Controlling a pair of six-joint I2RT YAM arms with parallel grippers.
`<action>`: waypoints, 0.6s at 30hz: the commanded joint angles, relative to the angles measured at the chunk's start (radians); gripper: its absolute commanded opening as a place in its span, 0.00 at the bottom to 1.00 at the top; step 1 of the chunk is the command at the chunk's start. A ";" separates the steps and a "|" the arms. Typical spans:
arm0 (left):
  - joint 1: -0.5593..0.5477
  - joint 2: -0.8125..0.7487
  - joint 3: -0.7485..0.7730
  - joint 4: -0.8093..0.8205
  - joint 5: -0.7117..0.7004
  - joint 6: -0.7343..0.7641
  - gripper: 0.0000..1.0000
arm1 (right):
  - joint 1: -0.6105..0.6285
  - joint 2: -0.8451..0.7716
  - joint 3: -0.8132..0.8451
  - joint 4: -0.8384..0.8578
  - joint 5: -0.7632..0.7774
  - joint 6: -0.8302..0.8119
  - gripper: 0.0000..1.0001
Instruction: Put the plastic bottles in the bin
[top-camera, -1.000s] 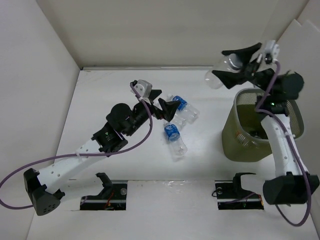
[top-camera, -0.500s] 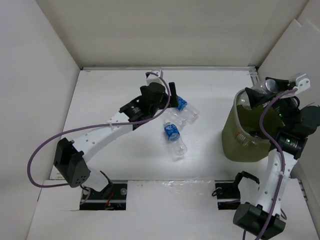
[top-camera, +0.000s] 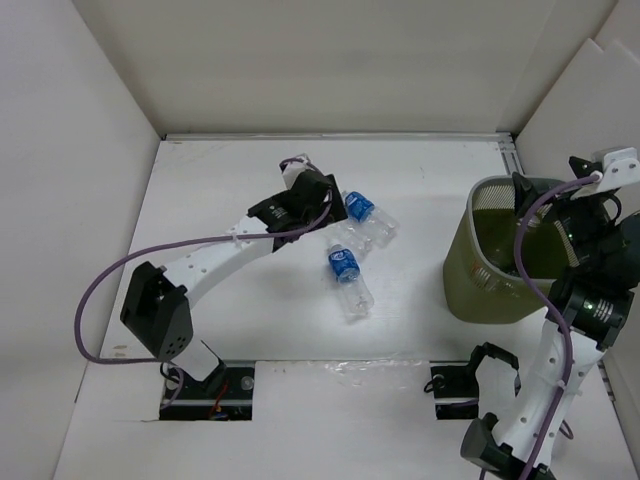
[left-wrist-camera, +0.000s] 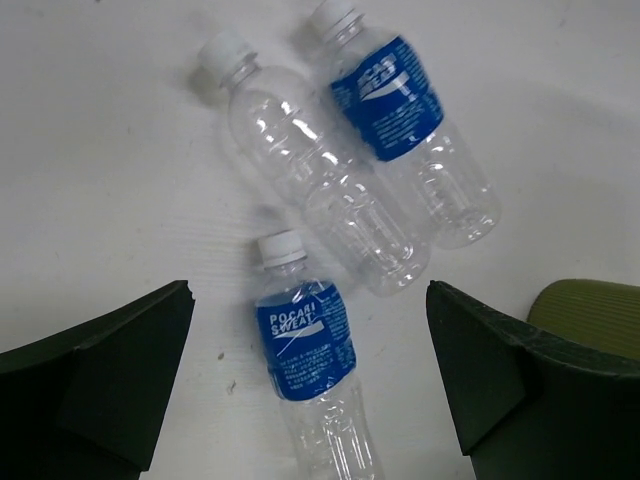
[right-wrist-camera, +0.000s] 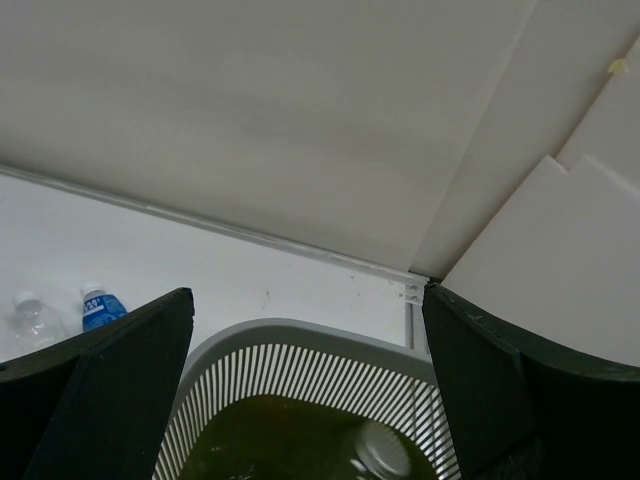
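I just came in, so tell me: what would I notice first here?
Three clear bottles lie together in the middle, two with blue labels, under the open left end effector. At the right stands a big green bin, the open right end effector above it.

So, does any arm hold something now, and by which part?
Nothing. Both jaws are open and empty: left above the bottles, right above the bin.

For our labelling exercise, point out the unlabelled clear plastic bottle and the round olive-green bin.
Unlabelled clear plastic bottle (left-wrist-camera: 320, 175): left wrist view, mid-body.
Round olive-green bin (top-camera: 470, 272): top external view, outer wall.
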 joint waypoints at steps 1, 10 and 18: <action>-0.013 0.022 -0.032 -0.115 0.008 -0.175 1.00 | 0.005 0.010 0.032 -0.046 -0.010 -0.040 1.00; -0.121 -0.003 -0.203 -0.041 0.032 -0.434 1.00 | 0.044 -0.010 -0.007 -0.045 -0.012 -0.064 1.00; -0.131 0.103 -0.237 0.054 0.084 -0.446 1.00 | 0.065 -0.030 -0.054 -0.034 -0.024 -0.078 1.00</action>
